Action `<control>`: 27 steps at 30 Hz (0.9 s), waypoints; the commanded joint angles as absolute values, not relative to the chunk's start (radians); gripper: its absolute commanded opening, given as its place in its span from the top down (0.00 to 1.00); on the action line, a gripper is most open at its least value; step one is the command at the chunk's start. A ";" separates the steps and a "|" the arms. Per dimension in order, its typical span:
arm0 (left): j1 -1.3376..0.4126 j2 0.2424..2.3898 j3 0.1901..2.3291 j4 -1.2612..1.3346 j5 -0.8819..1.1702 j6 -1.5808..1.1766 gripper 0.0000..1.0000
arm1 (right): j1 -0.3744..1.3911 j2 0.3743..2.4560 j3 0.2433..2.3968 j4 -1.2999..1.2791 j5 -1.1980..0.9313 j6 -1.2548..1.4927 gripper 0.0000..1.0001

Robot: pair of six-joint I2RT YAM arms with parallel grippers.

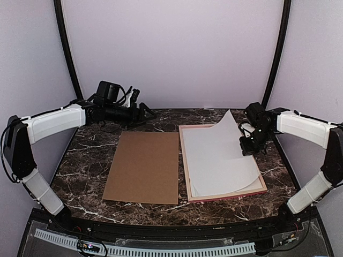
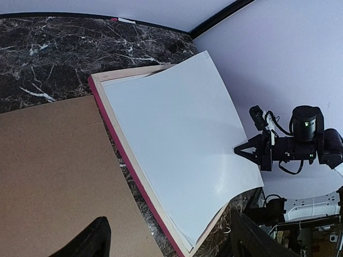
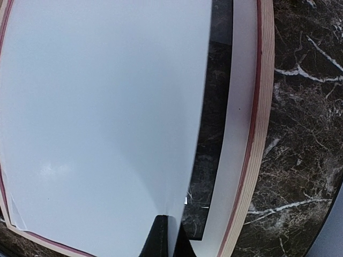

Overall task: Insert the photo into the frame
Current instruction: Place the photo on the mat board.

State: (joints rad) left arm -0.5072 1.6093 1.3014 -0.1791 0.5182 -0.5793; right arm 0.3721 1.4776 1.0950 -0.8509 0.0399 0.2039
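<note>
Pinching the photo's (image 1: 220,155) right edge in the right tool (image 1: 245,143), holding it curled above the frame (image 1: 185,171). Hovering the left tool (image 1: 146,113) spread wide open over the table's (image 1: 86,155) far side.

Bright even light, soft shadows — wrist views bowed at edges

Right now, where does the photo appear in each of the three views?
Top external: the photo is right of centre, white back up, lying over the frame with its right edge lifted.
Left wrist: photo at centre-right, curling up toward the right gripper.
Right wrist: photo fills the left and centre, its edge pinched at the bottom.
Shared landmark: the frame's light wood rail.
</note>
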 commanded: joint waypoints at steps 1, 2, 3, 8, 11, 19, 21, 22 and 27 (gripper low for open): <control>-0.509 1.613 1.312 -0.198 0.513 -0.561 0.21 | 0.366 1.462 1.069 -0.789 -0.009 0.207 1.00; -0.509 1.613 1.312 -0.197 0.514 -0.561 0.21 | 0.365 1.467 1.066 -0.782 -0.024 0.208 1.00; -0.509 1.615 1.312 -0.198 0.514 -0.561 0.21 | 0.366 1.472 1.064 -0.775 -0.033 0.209 1.00; -0.509 1.617 1.311 -0.209 0.514 -0.558 0.20 | 0.365 1.482 1.047 -0.740 -0.054 0.243 0.98; -0.509 1.616 1.310 -0.212 0.510 -0.558 0.20 | 0.361 1.480 1.034 -0.726 -0.060 0.263 0.98; -0.509 1.616 1.313 -0.216 0.509 -0.556 0.20 | 0.346 1.474 1.017 -0.718 -0.037 0.275 0.93; -0.509 1.619 1.313 -0.217 0.511 -0.557 0.20 | 0.343 1.477 1.017 -0.716 -0.036 0.273 0.91; -0.509 1.620 1.314 -0.218 0.511 -0.557 0.20 | 0.342 1.479 1.020 -0.715 -0.037 0.272 0.89; -0.509 1.623 1.314 -0.225 0.512 -0.554 0.20 | 0.341 1.495 1.019 -0.714 -0.022 0.270 0.75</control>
State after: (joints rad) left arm -0.5072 1.6249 1.3014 -0.2016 0.5117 -0.5755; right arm 0.3458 1.4788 1.0260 -0.7349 -0.0368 0.2649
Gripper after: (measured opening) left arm 0.801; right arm 0.210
